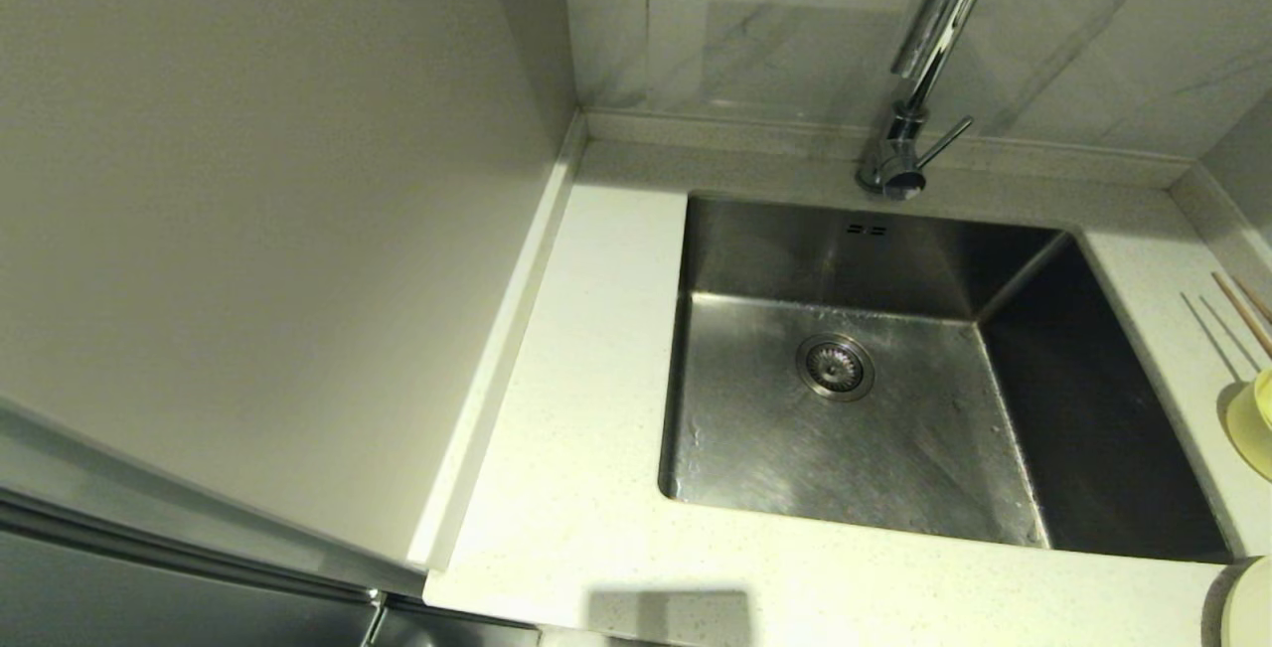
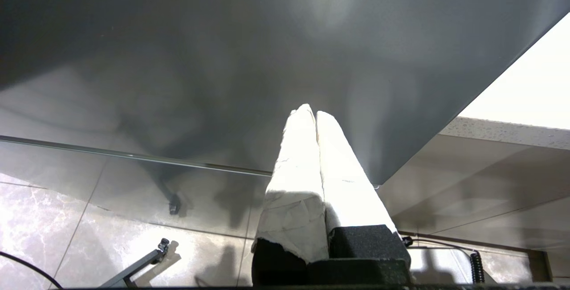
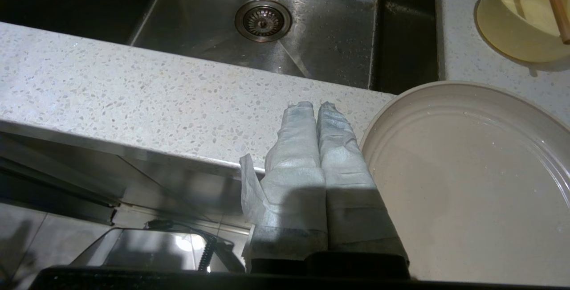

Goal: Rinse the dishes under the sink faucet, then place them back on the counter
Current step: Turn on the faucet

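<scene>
Our right pincer (image 3: 317,105) and left pincer (image 2: 310,111) hang pressed together below the bench (image 1: 586,349). The plate (image 3: 467,183), bowl (image 3: 516,22) and chopsticks (image 1: 1242,314) wait right of the sink (image 1: 755,249); approach the plate's rim squarely.

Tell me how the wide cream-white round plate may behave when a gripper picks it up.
The wide cream-white round plate shows water droplets on its surface, so it is probably slippery. It looks stiff and shallow with a thin raised rim, so a pinch on the rim seems likely to tilt it. Its near edge appears to reach past the speckled stone counter, which may leave room for fingers.
</scene>
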